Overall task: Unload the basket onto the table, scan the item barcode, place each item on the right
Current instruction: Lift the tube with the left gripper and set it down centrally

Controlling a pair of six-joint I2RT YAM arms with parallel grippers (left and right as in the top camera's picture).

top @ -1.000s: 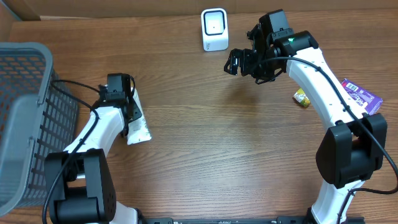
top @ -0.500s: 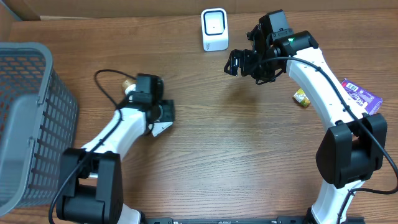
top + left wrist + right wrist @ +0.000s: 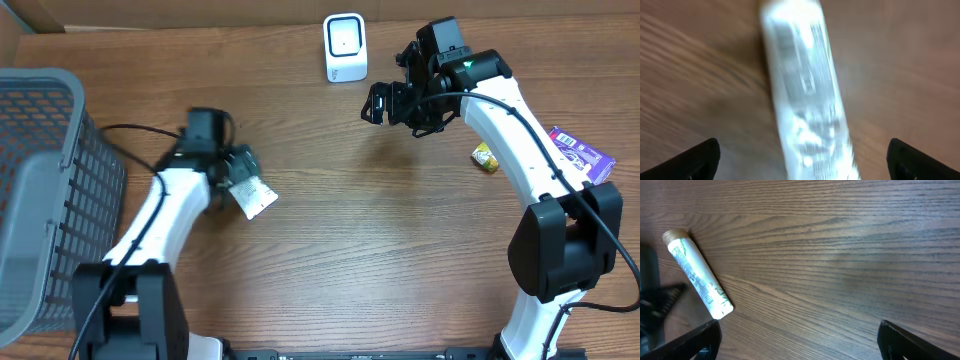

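Obs., tube: you find the white plastic squeeze tube with the tan cap (image 3: 255, 197) left of centre on the brown wooden table (image 3: 330, 260). It is well apart from the small white barcode scanner (image 3: 345, 47), which stands at the far edge.

Obs., axis: your overhead view puts its long axis on a diagonal, far-left to near-right. The flat crimped end points near-right and shows clear of the arm. The other end is hidden under the left gripper (image 3: 238, 165). The right wrist view shows the whole tube lying flat on the wood, with the tan cap (image 3: 675, 235) at one end.

Obs., left gripper: spread wide. In the left wrist view the two dark fingertips (image 3: 700, 160) sit at the lower corners. The tube runs up the middle between them, blurred, and touches neither. Nothing is grasped.

Obs., right gripper (image 3: 385, 103): it hangs over the far right of the table, just right of the scanner. Its jaws are fully apart with only bare wood between them.

Other items: you have a grey mesh basket (image 3: 40, 190) at the left edge. A purple packet (image 3: 580, 153) and a small yellow item (image 3: 485, 157) lie at the right.
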